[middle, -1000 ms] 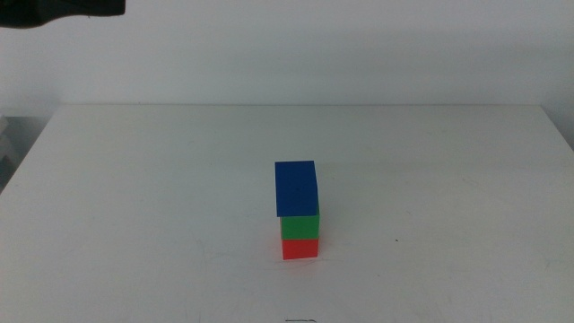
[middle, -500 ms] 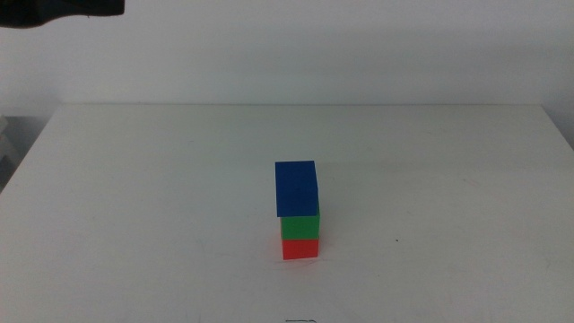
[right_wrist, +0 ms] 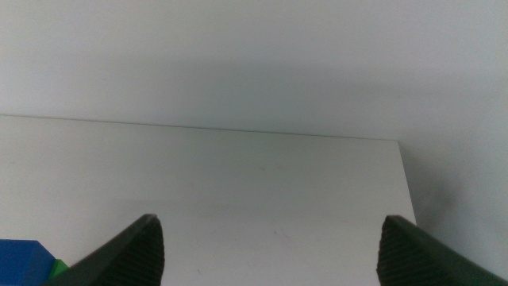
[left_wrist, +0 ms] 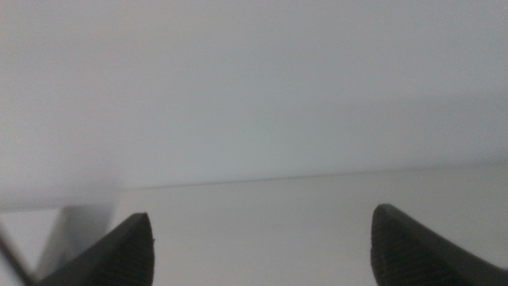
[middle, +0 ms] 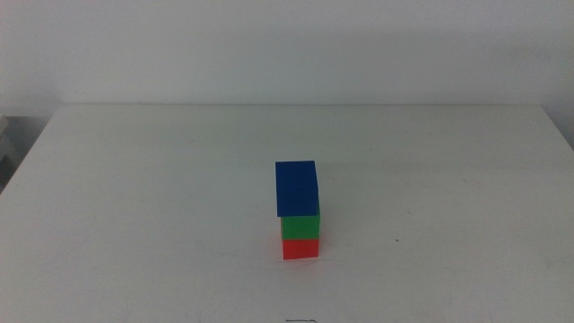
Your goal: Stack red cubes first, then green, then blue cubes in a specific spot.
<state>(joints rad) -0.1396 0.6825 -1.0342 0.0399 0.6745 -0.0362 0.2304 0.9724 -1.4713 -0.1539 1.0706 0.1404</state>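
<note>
In the middle view the three cubes stand in one stack near the table's centre front: the red cube (middle: 300, 248) on the white tabletop, the green cube (middle: 300, 226) on it, and the blue cube (middle: 297, 188) on top. Neither arm shows in the middle view. My left gripper (left_wrist: 262, 238) is open and empty, with only bare table and wall in front of it. My right gripper (right_wrist: 270, 246) is open and empty; the blue cube (right_wrist: 24, 262) and a sliver of the green cube (right_wrist: 57, 268) show beside one of its jaws.
The white table (middle: 134, 197) ends at a far edge against a pale wall. A small dark speck (middle: 395, 240) lies on the table right of the stack.
A dark arm part at the top left corner of the middle view has left the picture. The stack has not moved.
</note>
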